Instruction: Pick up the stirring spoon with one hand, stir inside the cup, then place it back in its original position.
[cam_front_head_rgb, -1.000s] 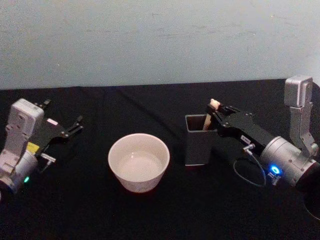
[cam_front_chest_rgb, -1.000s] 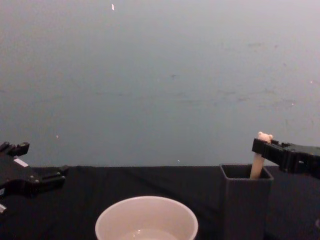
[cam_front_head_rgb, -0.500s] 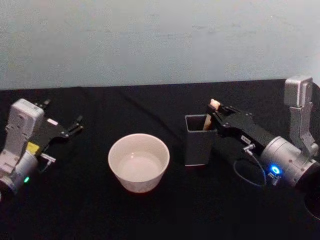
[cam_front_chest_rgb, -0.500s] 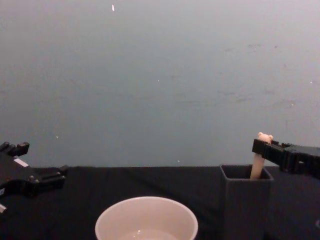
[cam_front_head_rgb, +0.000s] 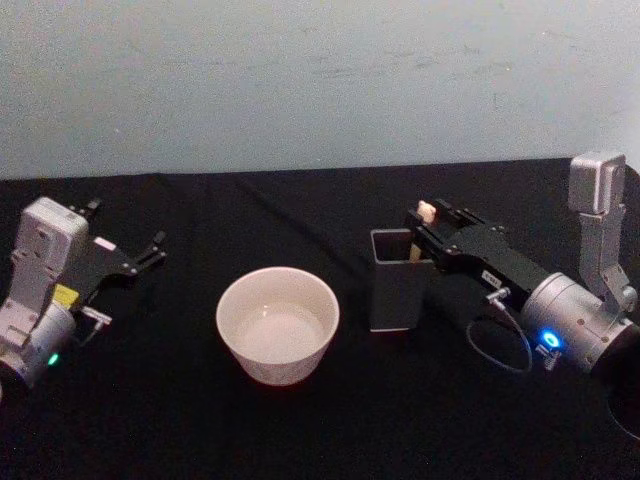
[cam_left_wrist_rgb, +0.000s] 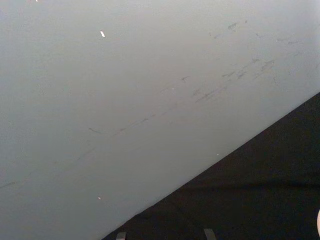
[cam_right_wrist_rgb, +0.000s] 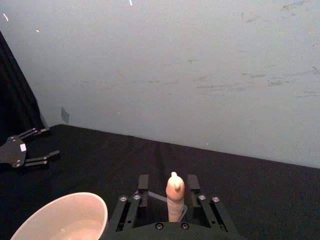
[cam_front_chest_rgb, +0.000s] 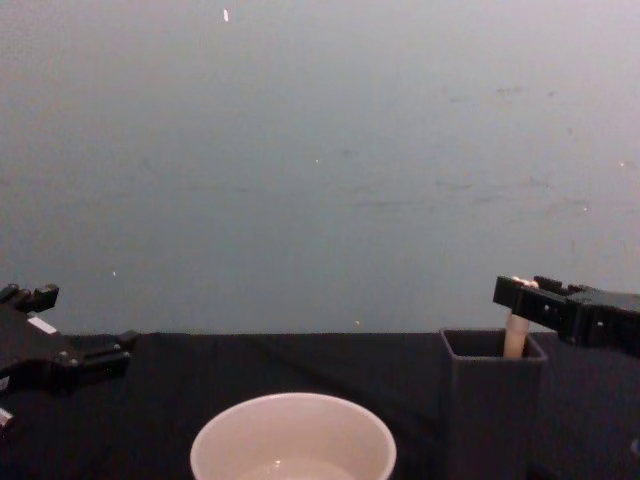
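Note:
The stirring spoon (cam_front_head_rgb: 425, 211) stands in the dark grey square holder (cam_front_head_rgb: 397, 285), right of the table's centre; its beige handle (cam_front_chest_rgb: 516, 337) sticks up out of the holder (cam_front_chest_rgb: 492, 400). My right gripper (cam_front_head_rgb: 425, 224) is open at the holder's top, a finger on each side of the handle. In the right wrist view the bear-topped handle (cam_right_wrist_rgb: 174, 196) rises between the fingers (cam_right_wrist_rgb: 143, 181). The wide cream-white cup (cam_front_head_rgb: 278, 323) sits left of the holder with some water in it. My left gripper (cam_front_head_rgb: 128, 226) rests open at the table's left side.
A black cloth (cam_front_head_rgb: 300, 430) covers the table and a pale blue-grey wall (cam_front_head_rgb: 320, 80) closes off the back. A loop of cable (cam_front_head_rgb: 497, 350) hangs by the right wrist. The cup (cam_front_chest_rgb: 293, 435) and holder stand a short gap apart.
My right gripper has opened wider over the holder, so its fingers now straddle the spoon handle and hide most of the bear head in the chest view. The left arm stayed put.

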